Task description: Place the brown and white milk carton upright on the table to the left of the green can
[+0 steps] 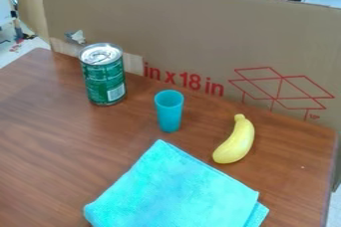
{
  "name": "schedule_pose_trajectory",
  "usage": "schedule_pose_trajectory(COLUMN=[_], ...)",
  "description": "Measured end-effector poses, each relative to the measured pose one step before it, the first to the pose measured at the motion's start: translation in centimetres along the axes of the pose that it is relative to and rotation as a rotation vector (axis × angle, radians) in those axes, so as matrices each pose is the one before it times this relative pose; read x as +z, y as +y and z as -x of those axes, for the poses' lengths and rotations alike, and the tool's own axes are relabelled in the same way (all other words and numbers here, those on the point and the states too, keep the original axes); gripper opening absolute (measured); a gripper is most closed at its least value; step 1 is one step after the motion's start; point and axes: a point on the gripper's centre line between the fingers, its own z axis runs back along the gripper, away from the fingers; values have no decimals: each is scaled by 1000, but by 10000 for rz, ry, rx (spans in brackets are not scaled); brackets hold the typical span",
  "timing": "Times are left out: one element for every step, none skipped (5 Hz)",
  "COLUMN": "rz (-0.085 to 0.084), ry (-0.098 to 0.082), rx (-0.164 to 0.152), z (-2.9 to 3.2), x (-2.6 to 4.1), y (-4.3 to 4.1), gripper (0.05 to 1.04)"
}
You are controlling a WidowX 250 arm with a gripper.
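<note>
Banana [236, 142] lay near the cup [169, 114], cloth [174, 191] folded in front! Fingers open or closed? I couldn't tell.

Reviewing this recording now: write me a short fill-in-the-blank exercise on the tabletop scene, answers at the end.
The label on the tin can is mainly ____. The teal cup stands between the tin can and a curved yellow ____. The turquoise cloth on the wooden table is not spread out in a single layer but ____. The box drawing on the cardboard panel is printed in ____.

Missing words: green; banana; folded; red.
</note>
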Motion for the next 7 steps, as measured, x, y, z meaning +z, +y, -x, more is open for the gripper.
schedule_pose_trajectory(rz=[363,463,-257,-178,46,156,113], ry=[-3,-521,-707,72,-18,142,107], rx=[-63,-388,-583,-592,-171,-480,-441], z=[-88,-1275,-2696,-3150,-2358,-2747,-2162], x=[93,1873,3121,-551,-1015,-1318,-826], y=[-510,-666,-762,-488,-26,-1293,-1256], gripper=[810,810,810,810,810,810,810])
